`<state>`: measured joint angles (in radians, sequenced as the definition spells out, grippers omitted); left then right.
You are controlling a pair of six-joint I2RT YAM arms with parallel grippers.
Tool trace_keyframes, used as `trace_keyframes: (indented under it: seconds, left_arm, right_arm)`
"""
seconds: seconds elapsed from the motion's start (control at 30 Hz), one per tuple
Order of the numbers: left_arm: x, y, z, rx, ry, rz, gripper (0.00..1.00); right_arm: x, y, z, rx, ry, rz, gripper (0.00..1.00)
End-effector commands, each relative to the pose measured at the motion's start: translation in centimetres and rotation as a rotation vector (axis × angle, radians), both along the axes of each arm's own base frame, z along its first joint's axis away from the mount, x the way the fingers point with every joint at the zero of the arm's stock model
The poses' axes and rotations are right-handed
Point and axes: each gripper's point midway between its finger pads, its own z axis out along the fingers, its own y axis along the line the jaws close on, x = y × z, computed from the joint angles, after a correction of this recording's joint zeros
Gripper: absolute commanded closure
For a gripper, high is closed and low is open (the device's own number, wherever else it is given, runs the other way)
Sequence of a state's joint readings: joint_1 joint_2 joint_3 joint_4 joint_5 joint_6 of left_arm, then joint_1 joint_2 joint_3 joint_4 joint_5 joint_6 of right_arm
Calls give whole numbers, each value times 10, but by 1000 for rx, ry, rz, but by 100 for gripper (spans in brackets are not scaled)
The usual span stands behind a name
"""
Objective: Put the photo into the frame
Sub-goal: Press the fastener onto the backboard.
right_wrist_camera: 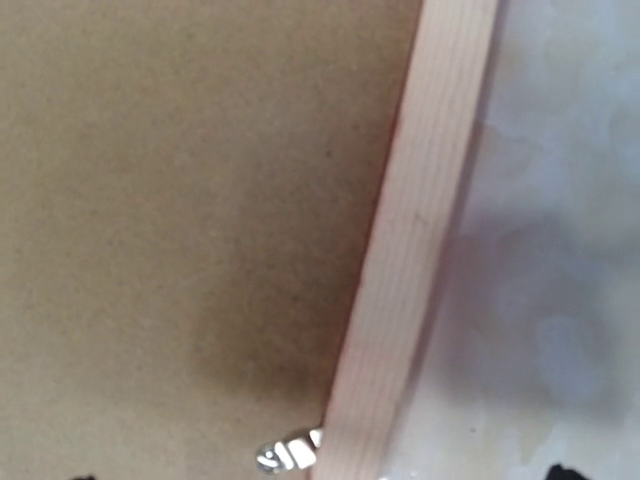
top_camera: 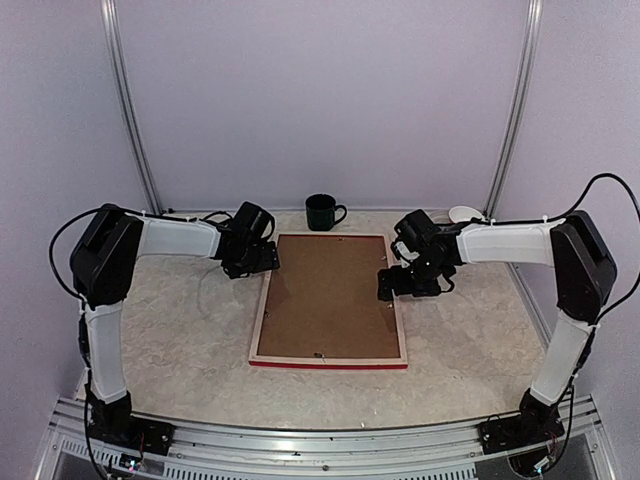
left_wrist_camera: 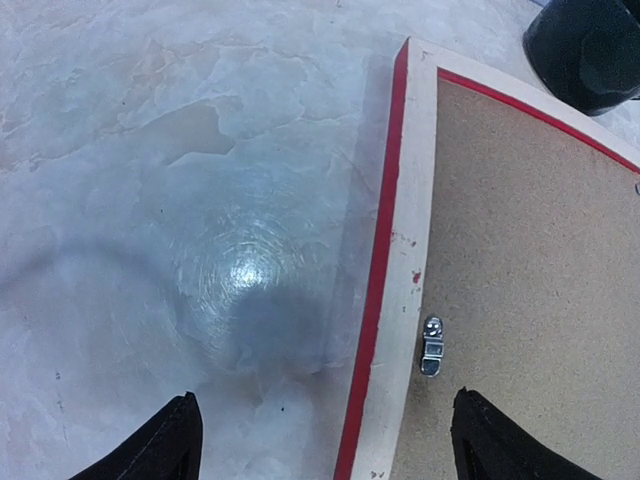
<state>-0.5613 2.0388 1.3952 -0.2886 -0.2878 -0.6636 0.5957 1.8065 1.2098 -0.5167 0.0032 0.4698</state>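
One frame lies flat on the counter between the two arms. Its pale wood back faces up and its red outer edge shows along the near side. One brown backing board fills its opening. The photo shows in none of the three views, and I cannot tell whether it sits under the board.

There are two tools, one on each arm. The left tool hangs just over the frame's far left corner. Its wrist view shows both fingertips spread wide, one over bare counter and the other over the board, with the frame's left rail running between them. It holds nothing.

The right tool hangs over the frame's right rail, about halfway along it. Its wrist view is blurred, and only the very ends of its two fingers show, in the bottom corners. They are set far apart, one over the board and one over the counter, with nothing gripped.

Each wrist view shows one small metal clip: one on the left rail and one at the inner edge of the right rail.

One dark mug stands upright just beyond the frame's far edge, with its handle to the right. One small white round thing sits at the far right of the counter, too small to identify.
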Motion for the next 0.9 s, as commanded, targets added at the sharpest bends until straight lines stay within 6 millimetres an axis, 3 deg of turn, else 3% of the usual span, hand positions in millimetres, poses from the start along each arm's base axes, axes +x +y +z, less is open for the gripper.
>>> trace_keyframes:
  seconds: [0.0,0.3,0.57,0.87]
  left_arm:
    - [9,-5,-12,-6,16,-45,15]
    - [18,-15,-20,-54,13,-84,17]
    - [26,-12,-32,-33,24,-61,19]
    - [28,-5,-31,-8,11,-32,21]
  right_arm:
    - [-1,3,13,19,-34,2,1]
    - [0,3,13,17,-36,-2,1]
    - [-2,1,10,13,-29,-5,1]
    - [-2,2,8,12,-28,-2,1]
